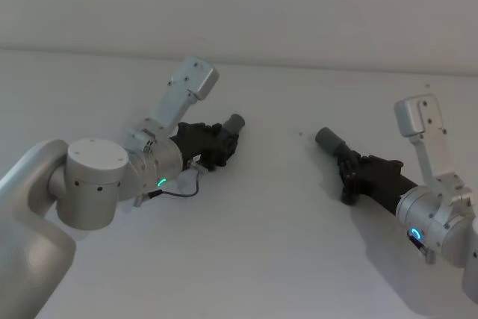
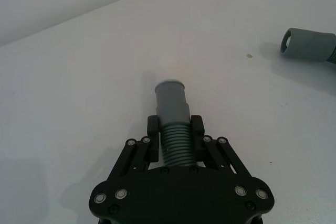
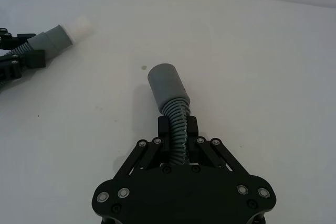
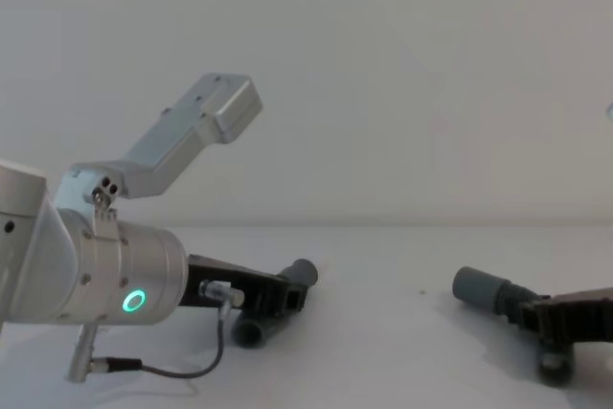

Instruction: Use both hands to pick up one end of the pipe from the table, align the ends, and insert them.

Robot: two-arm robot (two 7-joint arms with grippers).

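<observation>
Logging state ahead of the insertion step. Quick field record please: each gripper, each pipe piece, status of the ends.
left gripper: shut on ribbed part of tipped piece
right gripper: shut on ribbed part of socket piece
whitish tip: points roughly toward socket piece
ends: apart, not inserted
table: white, beneath both

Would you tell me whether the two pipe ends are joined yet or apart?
Apart: left gripper clamps the tipped piece, right gripper the socket piece, with bare table between them.
</observation>
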